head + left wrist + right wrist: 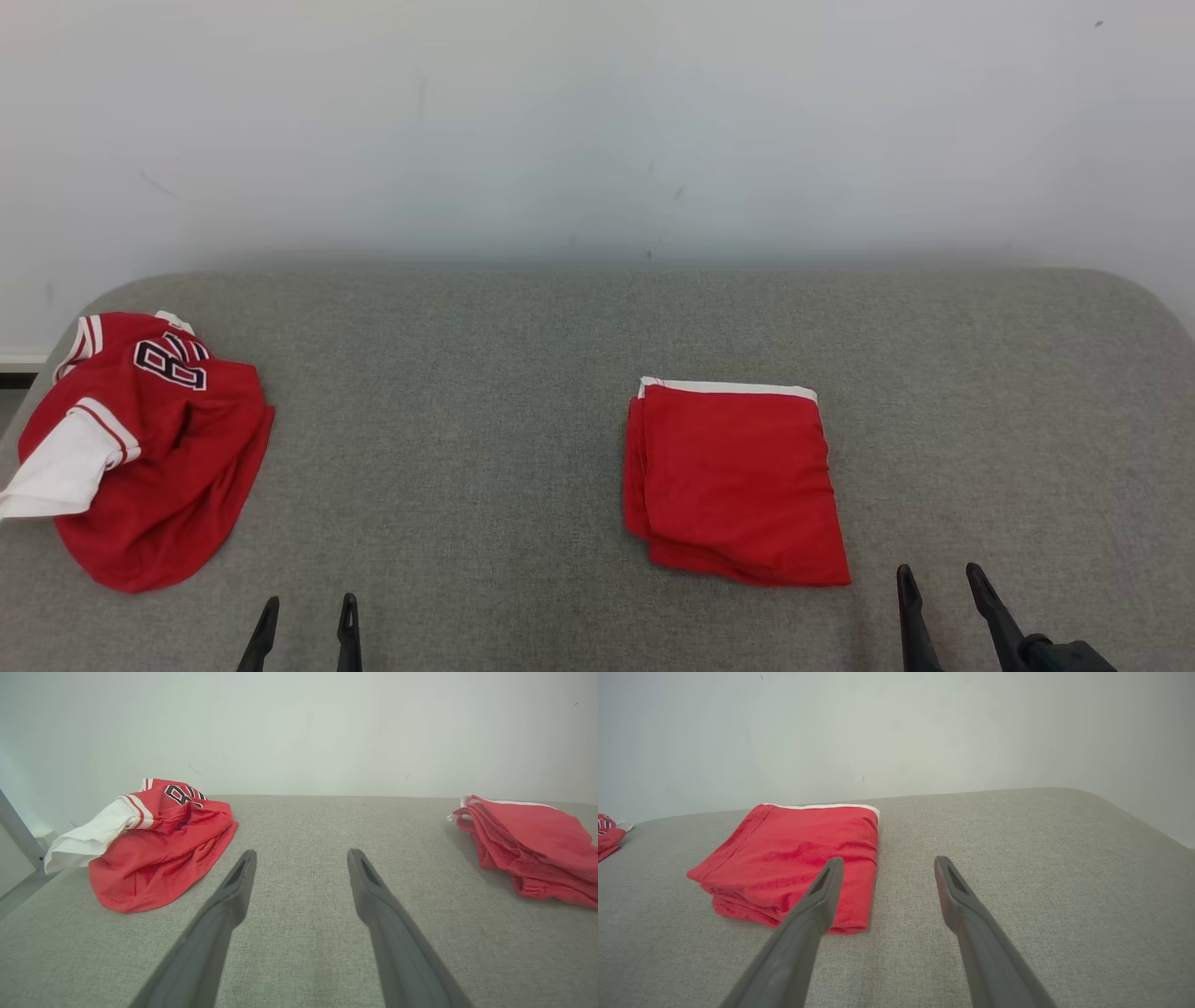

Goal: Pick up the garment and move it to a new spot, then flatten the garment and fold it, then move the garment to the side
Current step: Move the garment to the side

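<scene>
A red garment (738,481) lies folded into a neat rectangle with a white band along its far edge, right of centre on the grey table (467,448). It appears too in the left wrist view (532,851) and the right wrist view (798,863). A crumpled red jersey (140,448) with white sleeves and a dark number sits at the table's left end, also in the left wrist view (159,849). My left gripper (307,618) (301,858) is open near the front edge, holding nothing. My right gripper (938,579) (887,865) is open just right of the folded garment's near corner.
A pale wall (597,121) rises behind the table. The table's corners are rounded, and its left end drops off beside the jersey. Bare grey fabric stretches between the two garments and to the right of the folded one.
</scene>
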Controlling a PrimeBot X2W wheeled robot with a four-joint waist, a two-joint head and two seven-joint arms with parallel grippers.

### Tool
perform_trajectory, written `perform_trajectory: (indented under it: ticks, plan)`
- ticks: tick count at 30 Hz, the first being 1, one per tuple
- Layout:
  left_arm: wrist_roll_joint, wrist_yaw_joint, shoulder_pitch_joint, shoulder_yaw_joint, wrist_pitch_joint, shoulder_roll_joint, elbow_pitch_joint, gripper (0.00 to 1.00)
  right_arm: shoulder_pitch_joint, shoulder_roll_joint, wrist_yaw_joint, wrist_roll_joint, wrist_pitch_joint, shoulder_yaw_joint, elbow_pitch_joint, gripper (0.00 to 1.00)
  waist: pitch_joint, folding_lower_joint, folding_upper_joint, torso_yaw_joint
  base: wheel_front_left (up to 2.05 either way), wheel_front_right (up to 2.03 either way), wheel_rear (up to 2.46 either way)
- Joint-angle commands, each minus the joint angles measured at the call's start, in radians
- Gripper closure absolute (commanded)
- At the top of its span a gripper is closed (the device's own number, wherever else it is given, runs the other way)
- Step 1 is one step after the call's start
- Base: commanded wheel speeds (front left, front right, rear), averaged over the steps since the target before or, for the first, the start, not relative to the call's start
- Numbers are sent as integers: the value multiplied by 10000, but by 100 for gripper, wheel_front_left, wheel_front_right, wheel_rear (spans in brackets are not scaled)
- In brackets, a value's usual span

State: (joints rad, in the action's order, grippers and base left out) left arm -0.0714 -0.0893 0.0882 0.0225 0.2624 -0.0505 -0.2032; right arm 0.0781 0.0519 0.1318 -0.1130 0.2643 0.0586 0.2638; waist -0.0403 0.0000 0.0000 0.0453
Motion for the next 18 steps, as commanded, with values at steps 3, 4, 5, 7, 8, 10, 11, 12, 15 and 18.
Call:
perform_trajectory:
  ticks: [3,4,5,7,8,10,11,12,15,18]
  plan:
    - [-37,-41,127,27,15,3,-30,0,-72,-28,-24,-24,17,22,14,0,-5,0,0,12,0,0,0]
    - [-35,-46,108,31,15,3,-33,0,-76,-29,-24,-22,17,11,26,0,-5,0,0,23,0,0,0]
    - [-44,-50,95,38,15,3,-41,0,-87,-29,-24,-35,17,-3,35,0,-4,0,0,26,0,0,0]
    - [-47,-51,100,44,15,3,-50,0,-116,-29,-24,-52,17,-5,56,0,-2,0,0,21,0,0,0]
    - [-59,-41,100,45,15,3,-54,0,-138,-29,-24,-61,17,10,66,0,2,0,0,22,0,0,0]
    - [-56,-34,89,37,15,3,-65,0,-171,-29,-24,-83,17,36,99,0,12,0,0,27,0,0,0]
    - [-69,-36,82,42,15,3,-70,0,-186,-29,-24,-87,17,37,116,0,16,0,0,29,0,0,0]
    - [-80,-37,78,52,15,3,-73,0,-211,-29,-24,-82,17,28,141,0,22,0,0,29,0,0,0]
    - [-122,-31,31,71,15,3,-57,0,-513,-30,-24,-140,17,-120,354,0,102,0,0,11,0,0,0]
    - [-144,-22,-10,24,15,3,-43,0,-1129,-27,-24,38,17,-307,735,0,222,0,0,-24,0,0,0]
